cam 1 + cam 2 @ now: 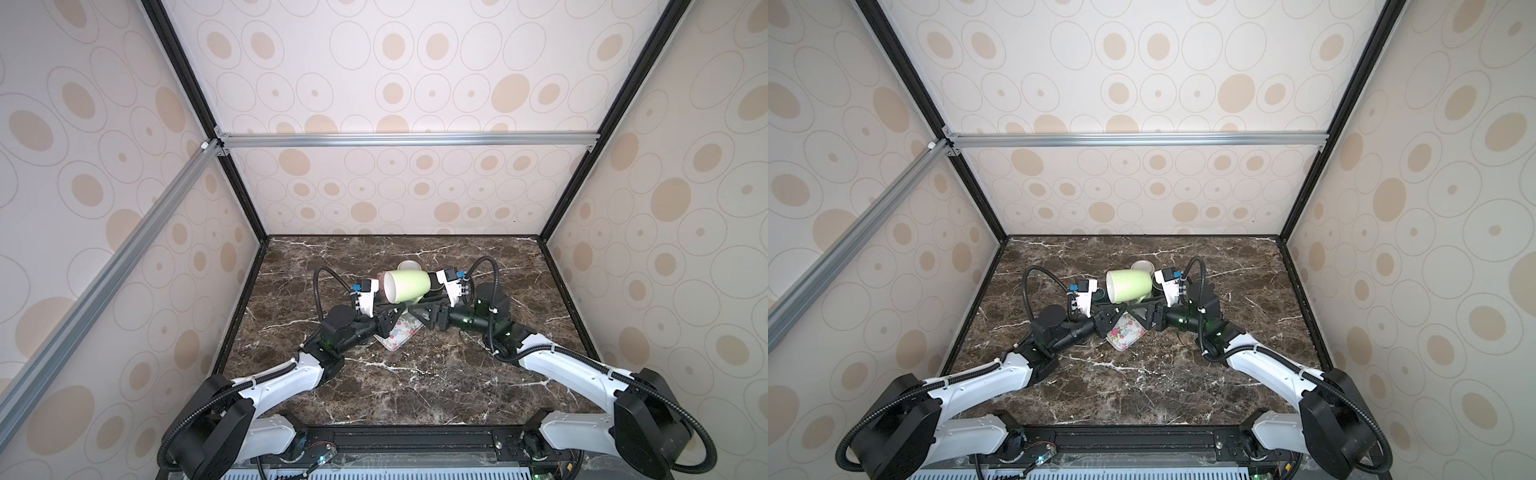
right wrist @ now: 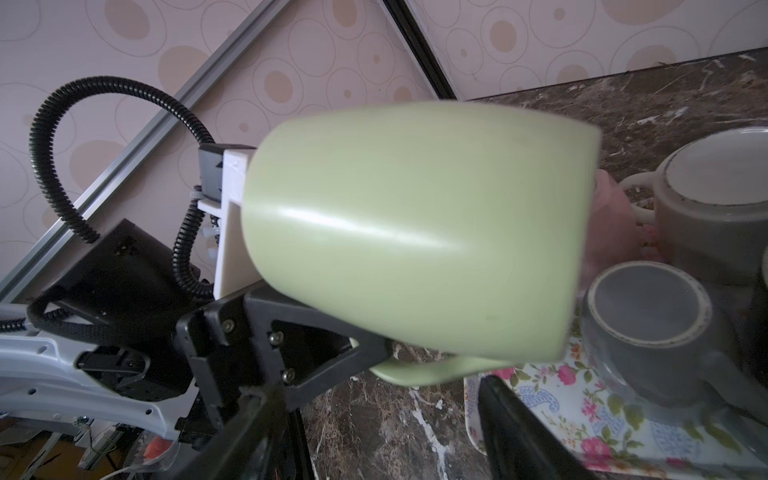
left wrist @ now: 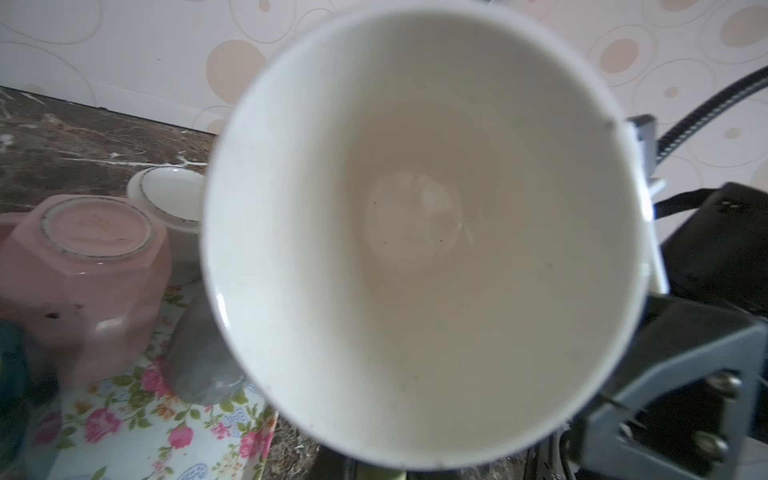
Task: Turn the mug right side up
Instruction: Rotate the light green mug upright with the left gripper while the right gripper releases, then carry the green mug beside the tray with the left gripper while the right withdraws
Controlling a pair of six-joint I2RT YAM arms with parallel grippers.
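Jaws of the left tool [image 2: 370, 353] are pressed together on the handle [image 2: 424, 374] of the mug [image 2: 415, 232], as the right wrist view shows. The mug [image 1: 409, 284] hangs in the air on its side, handle downward. Its open mouth faces the left arm, so the left wrist view looks straight into its white inside [image 3: 419, 232]. The right tool [image 2: 382, 428] stands with its jaws apart beside the mug, and neither finger touches it. In both top views the two tools meet near the middle of the desk [image 1: 415, 395], with the green mug [image 1: 1129, 286] raised between them. Below it a flowered tray [image 1: 397, 338] rests on the desk. On the tray stand a pink cup [image 3: 91, 291], bottom up, a grey one and a dark teal one, all close together. A white cup [image 3: 174, 195] stands bottom up just beside the pink one, toward the back wall; whether it rests on the tray cannot be told.
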